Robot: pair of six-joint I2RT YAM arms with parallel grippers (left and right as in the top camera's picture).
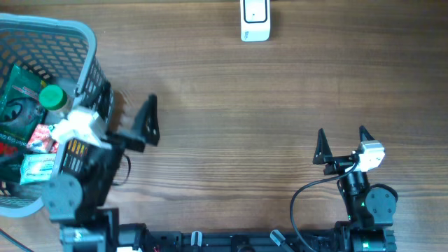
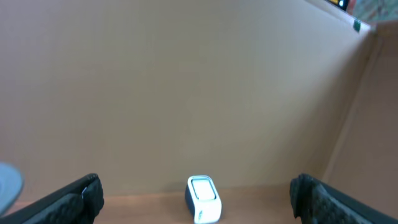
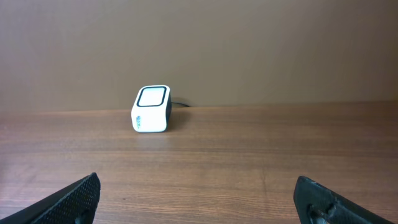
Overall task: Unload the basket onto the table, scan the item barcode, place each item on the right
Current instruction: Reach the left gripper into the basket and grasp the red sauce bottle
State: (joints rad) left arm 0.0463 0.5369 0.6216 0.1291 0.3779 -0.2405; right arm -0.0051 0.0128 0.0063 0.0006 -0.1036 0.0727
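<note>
**Item 1, far left.** Grey mesh basket (image 1: 77,38), standing at the left edge of the wooden table (image 1: 231,91) and partly cut off by the frame. You will find the goods for scanning inside it:
- a green packet (image 1: 17,105) lying flat
- a round green cap (image 1: 52,96) over that packet's right side
- a red-and-white packet (image 1: 42,138) nearer the front
- a pale packet (image 1: 35,168) nearest the arm's base

The print on all of them is too small to read from overhead.

**Item 2, left of centre.** Left gripper (image 1: 127,106), just beside the basket's right wall. Its jaws stand wide apart and hold nothing. One black finger reaches out over bare wood. The other lies against the basket's side, and you cannot tell whether it touches. In the left wrist view, the two fingertips sit at the bottom corners with the scanner far off between them.

**Item 3, right of centre, far edge.** Scanner (image 1: 255,19), a small white box with a dark-rimmed window. It is well apart from the basket and from both arms. In the right wrist view it stands upright on the wood with the window on its sloped top face, and a thin dark cable (image 3: 180,103) shows just behind it.

**Item 4, right, near the front edge.** Right gripper (image 1: 341,140), with its jaws spread wide and empty and both fingertips pointing toward the far side of the table. A black cord (image 1: 299,199) loops over the wood just left of this arm's base.
</note>
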